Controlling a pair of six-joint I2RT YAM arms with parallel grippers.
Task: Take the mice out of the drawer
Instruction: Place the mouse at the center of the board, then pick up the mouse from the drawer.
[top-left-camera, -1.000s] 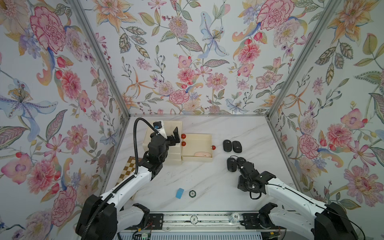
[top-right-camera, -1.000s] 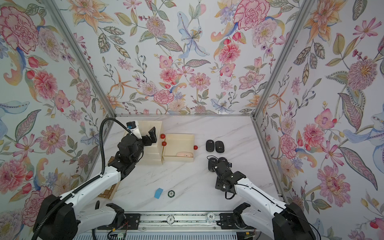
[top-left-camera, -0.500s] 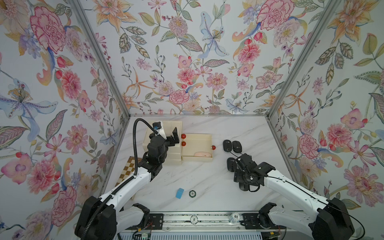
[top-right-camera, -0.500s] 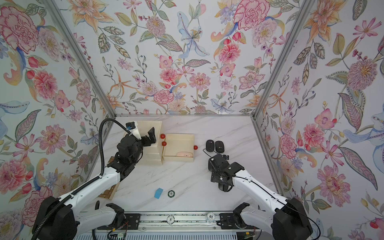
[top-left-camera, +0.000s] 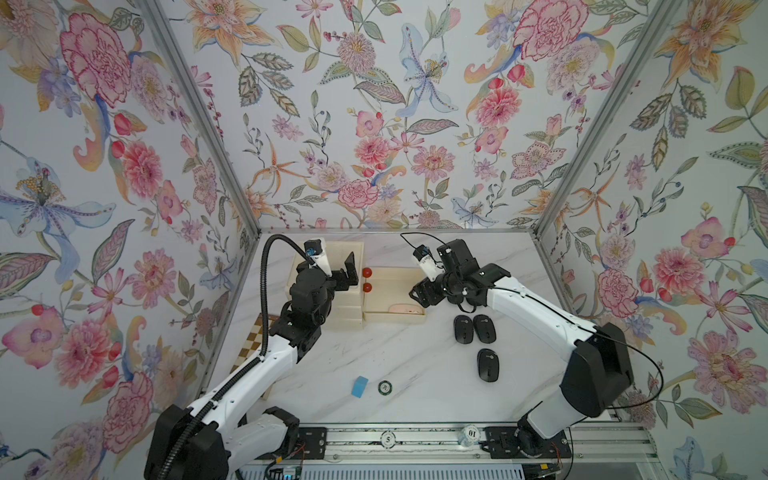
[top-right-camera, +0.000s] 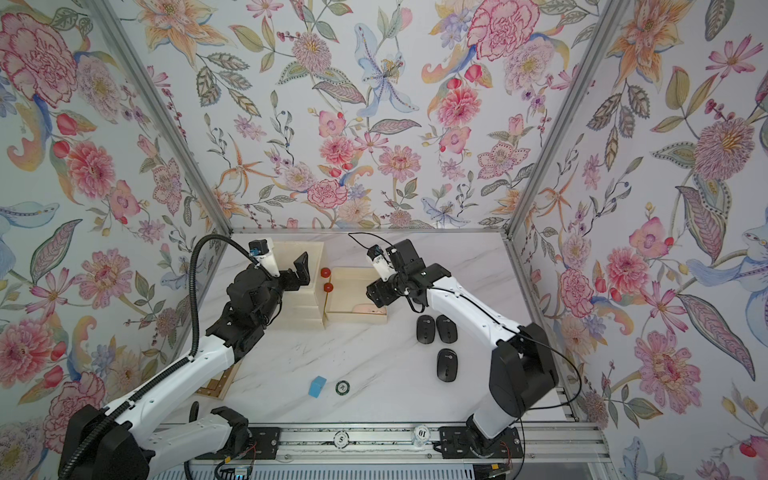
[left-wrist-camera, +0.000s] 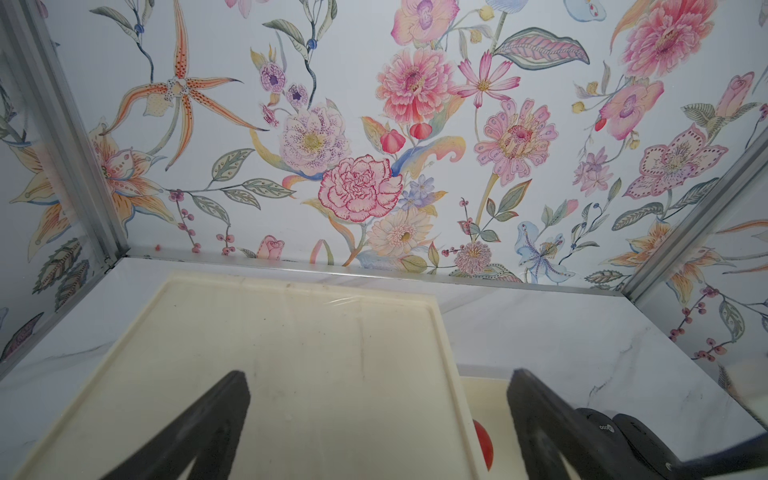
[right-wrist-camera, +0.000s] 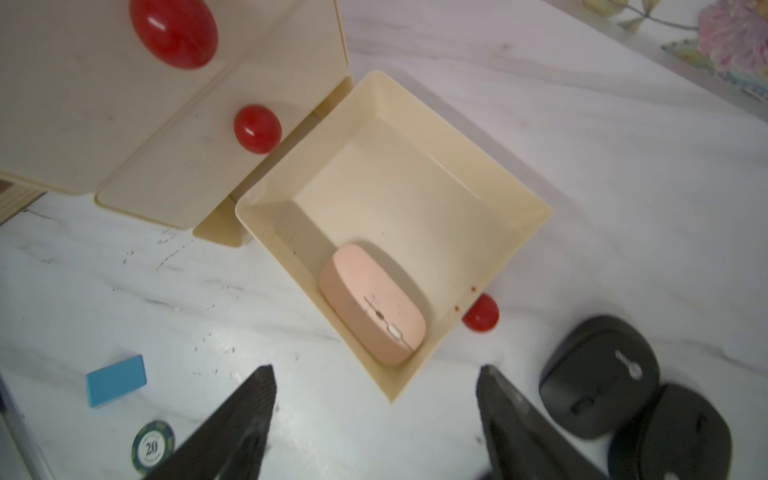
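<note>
Near the far left corner of the white marble tabletop (top-left-camera: 415, 365), the left gripper (left-wrist-camera: 378, 374) hovers with jaws spread and empty over the top of the cream plastic drawer chest (top-left-camera: 338, 250), while a small blue block (top-left-camera: 359, 386) and a round black-and-white chip (top-left-camera: 385, 387) lie near the front edge. Right of the chest, the cream bottom drawer (right-wrist-camera: 395, 178) stands pulled out with the pale pink oval mouse (right-wrist-camera: 372, 303) against its front wall, and the right gripper (right-wrist-camera: 374, 370) hangs above that drawer's right end, jaws wide apart, holding nothing. Further right on the tabletop, a matte black oval mouse (top-left-camera: 463, 329) and its black twin (top-left-camera: 484, 328) lie side by side near the drawer, with a third black mouse (top-left-camera: 487, 365) nearer the front edge
</note>
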